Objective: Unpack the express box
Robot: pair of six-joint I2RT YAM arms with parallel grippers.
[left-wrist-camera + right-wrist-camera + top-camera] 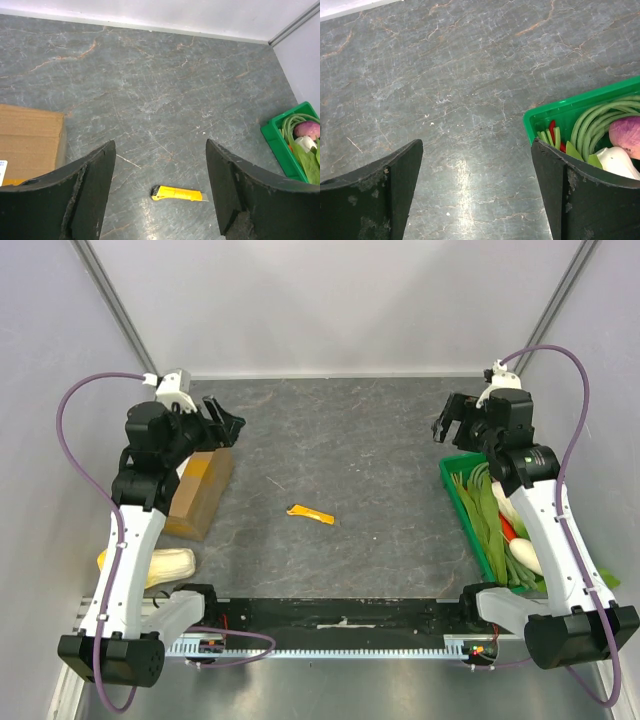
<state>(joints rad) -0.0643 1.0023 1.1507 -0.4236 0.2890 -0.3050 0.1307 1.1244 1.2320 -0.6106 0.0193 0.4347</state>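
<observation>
Showing only from above: pale vegetable (168, 566) near the express box (205, 490).

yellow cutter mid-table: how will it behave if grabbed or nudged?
The yellow cutter looks rigid and probably light: a slim plastic body. Lying flat on the table, it should slide or spin rather than roll. Its low profile may make pinching it fiddly.

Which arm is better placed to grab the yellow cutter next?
Left, probably. The left pincer, open, hangs nearer the cutter, which lies framed in its wrist view. The right pincer, also open, sits by the crate; its view shows no cutter.
</observation>
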